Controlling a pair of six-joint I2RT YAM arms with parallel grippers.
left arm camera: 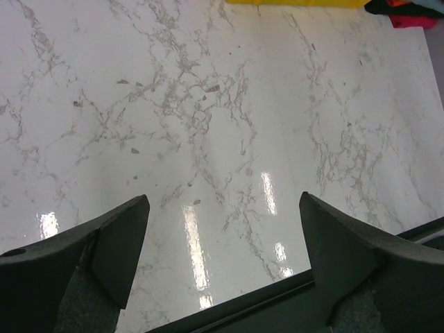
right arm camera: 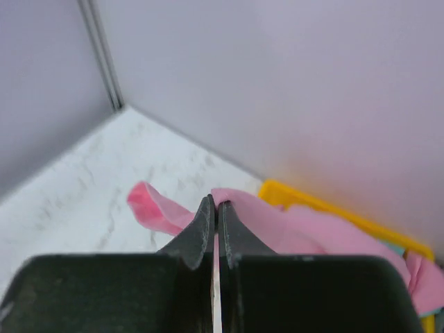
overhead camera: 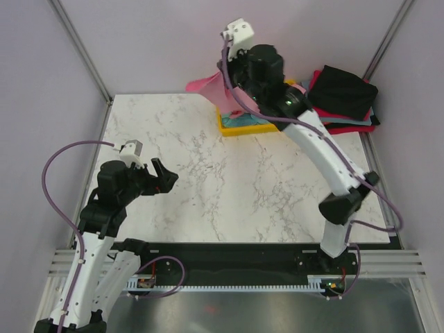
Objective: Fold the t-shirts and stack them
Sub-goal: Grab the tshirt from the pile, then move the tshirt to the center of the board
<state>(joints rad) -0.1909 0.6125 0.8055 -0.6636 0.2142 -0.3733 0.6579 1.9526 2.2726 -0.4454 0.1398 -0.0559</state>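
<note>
Reaching to the far corner, your right end effector (overhead camera: 230,79) holds the pink t-shirt (overhead camera: 202,86) up from the yellow tray (overhead camera: 239,129), probably to spread it. Left wrist: left end effector (left arm camera: 223,208) gapes wide, waiting over the tabletop (left arm camera: 208,104). Right wrist: tips pinched on pink cloth.

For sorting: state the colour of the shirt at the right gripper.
Pink shirt, clearest in the right wrist view.

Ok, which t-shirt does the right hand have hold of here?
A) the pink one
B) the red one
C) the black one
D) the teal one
A: the right hand is pinched shut on a fold of the pink t-shirt, which trails from it toward the yellow tray.
</note>
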